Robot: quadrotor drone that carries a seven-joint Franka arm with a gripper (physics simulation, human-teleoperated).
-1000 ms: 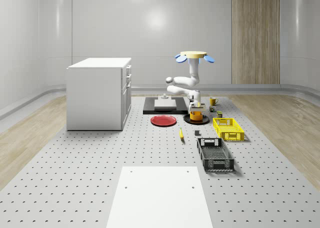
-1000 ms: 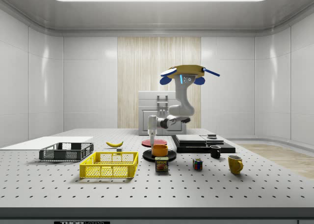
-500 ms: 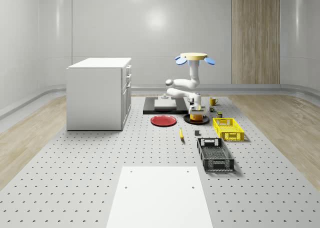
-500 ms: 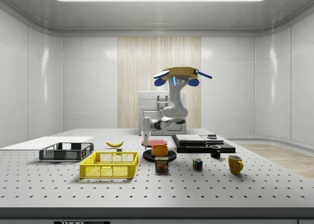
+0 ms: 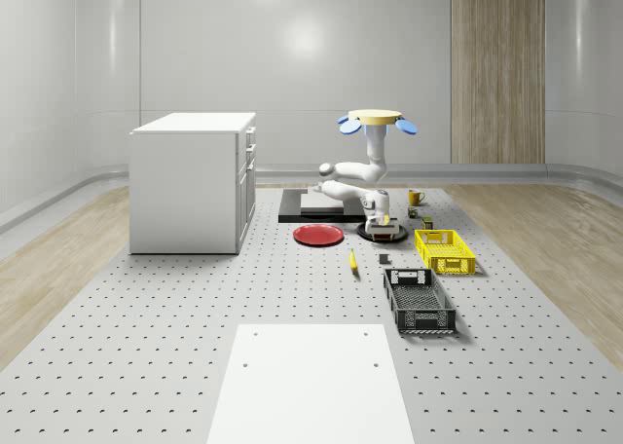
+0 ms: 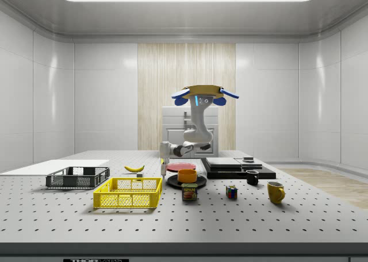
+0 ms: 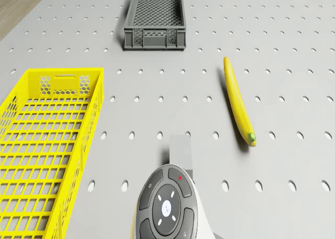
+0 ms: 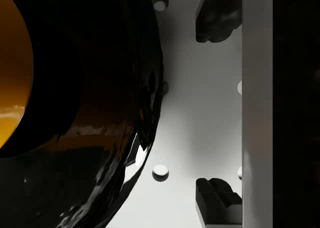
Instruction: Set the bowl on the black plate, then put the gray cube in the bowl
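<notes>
- Working across the side view from its left, and placing everything off the black plate [image 6: 187, 182]: the gray cube [image 7: 180, 150] comes first. It sits on the table near the plate, on the side toward the yellow crate [image 7: 47, 150] and the banana [image 7: 238, 105], roughly between those two.
- We reckon the cube is an easy one: small, stiff and probably light. Its flat faces look smooth, so we'd pinch two opposite sides square-on and around mid-height so it doesn't twist out.
- Next is the gripper [image 6: 164, 168], pointing down just beside the plate's rim on the cube side, not over the plate. In the wrist view the fingertips [image 8: 215, 18] stand wide apart with only bare table between them, so the jaws are released and carrying nothing.
- Then the plate itself, with the orange bowl [image 6: 187, 174] sitting upright on it, about centred. So step one looks done to us, and the cube is what's left.
- The bowl looks hard and glossy, and so does the plate. We'd guess it could skid if it gets knocked, so lower the cube in from above and let go low.
- The drone [image 6: 198, 92] hovers high up, more or less over the plate, with the arm hanging down toward the gripper.
</notes>
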